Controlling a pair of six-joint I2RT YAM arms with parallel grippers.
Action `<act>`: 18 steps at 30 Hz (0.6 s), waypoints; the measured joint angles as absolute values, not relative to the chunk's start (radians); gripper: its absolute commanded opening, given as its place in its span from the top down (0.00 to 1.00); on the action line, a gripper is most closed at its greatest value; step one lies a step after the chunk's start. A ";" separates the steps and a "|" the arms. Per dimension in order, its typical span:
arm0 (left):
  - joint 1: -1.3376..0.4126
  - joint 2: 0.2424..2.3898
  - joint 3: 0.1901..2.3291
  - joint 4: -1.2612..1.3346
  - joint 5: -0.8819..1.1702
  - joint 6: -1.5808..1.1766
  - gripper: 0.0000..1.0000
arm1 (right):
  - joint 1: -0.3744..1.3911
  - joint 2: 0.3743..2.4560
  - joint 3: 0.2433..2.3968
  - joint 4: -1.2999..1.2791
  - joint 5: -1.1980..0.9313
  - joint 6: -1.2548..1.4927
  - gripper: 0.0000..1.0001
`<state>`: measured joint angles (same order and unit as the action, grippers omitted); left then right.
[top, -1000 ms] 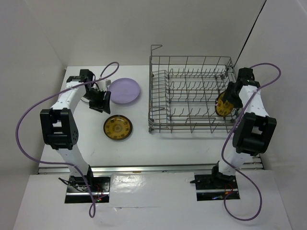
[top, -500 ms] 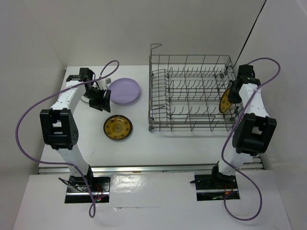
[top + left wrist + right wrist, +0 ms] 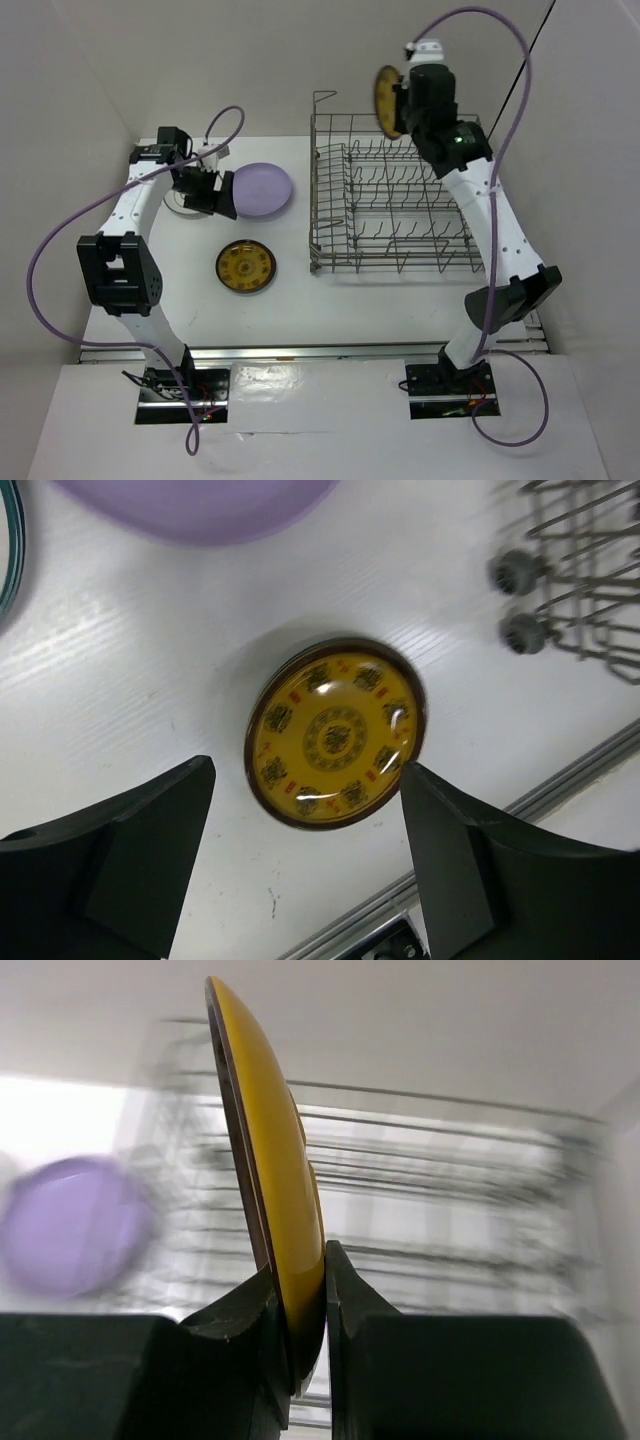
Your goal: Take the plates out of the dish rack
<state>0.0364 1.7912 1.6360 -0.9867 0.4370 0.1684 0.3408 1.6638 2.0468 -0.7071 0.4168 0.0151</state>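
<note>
**Plate lifted clear of the rack; set-down comes next**

The right pincer (image 3: 303, 1290) is clamped tight on the rim of a mustard-yellow plate (image 3: 383, 100), held on edge high above the far side of the dish rack (image 3: 395, 205), which looks bare. The next move is probably to carry it to the worktop's (image 3: 330, 300) left half, tip it flat and release it near the other mustard plate (image 3: 246, 267). The left pincer (image 3: 307, 768) hangs behind that one, spread wide and empty.

spread claw (image 3: 308, 770) hovers behind flat mustard plate (image 3: 335, 732)
</note>
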 measured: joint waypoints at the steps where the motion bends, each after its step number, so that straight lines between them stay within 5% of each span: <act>1: 0.036 1.781 1.653 -0.986 0.462 0.167 0.11 | 0.386 1.661 2.039 -0.682 0.362 0.015 1.00; 10: 0.095 1.613 1.692 -0.833 0.854 0.034 0.10 | 0.448 1.792 1.921 -0.397 -0.344 0.202 1.00; 18: 0.110 1.607 1.647 -0.670 1.012 -0.118 0.10 | 0.481 1.880 1.885 -0.257 -0.658 0.330 1.00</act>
